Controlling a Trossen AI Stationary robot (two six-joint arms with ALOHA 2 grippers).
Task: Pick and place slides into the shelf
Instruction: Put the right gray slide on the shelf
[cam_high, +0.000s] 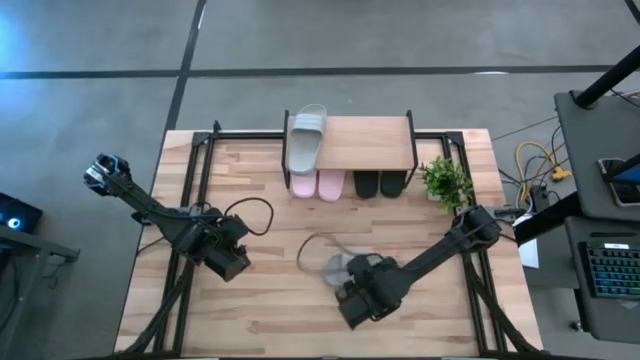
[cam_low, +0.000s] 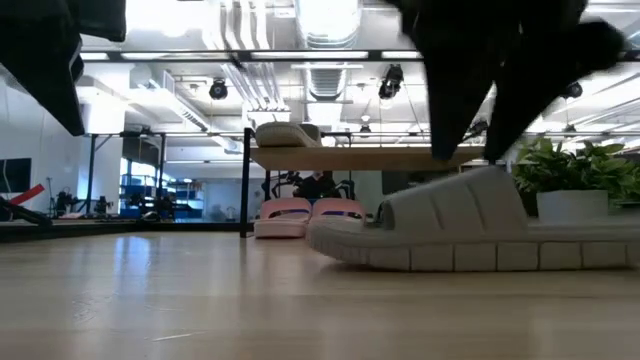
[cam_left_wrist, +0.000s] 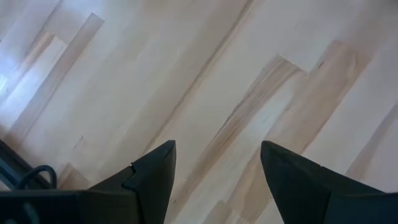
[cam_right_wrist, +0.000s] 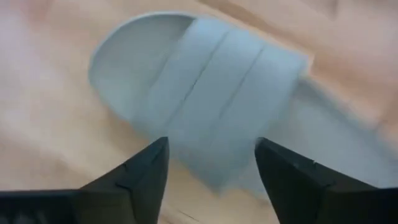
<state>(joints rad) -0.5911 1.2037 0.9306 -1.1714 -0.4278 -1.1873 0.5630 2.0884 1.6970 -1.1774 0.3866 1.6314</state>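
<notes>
One grey-green slide (cam_high: 340, 266) lies sole-down on the table in front of the shelf (cam_high: 368, 146); it also shows in the low view (cam_low: 470, 235). My right gripper (cam_right_wrist: 211, 146) is open just above the slide, both fingers at its wide strap (cam_right_wrist: 217, 93), touching nothing that shows. The other grey-green slide (cam_high: 305, 138) rests on the left end of the shelf top. The pale pink pair (cam_high: 318, 185) and the black pair (cam_high: 380, 184) stand under the plank. My left gripper (cam_left_wrist: 217, 149) is open over bare wood on the table's left (cam_high: 232, 265).
A small potted plant (cam_high: 447, 182) stands on the table just right of the shelf. A thin dark cable (cam_high: 312, 245) loops from my right gripper near the loose slide. Bare wood lies between the two arms and along the near edge (cam_high: 280, 320).
</notes>
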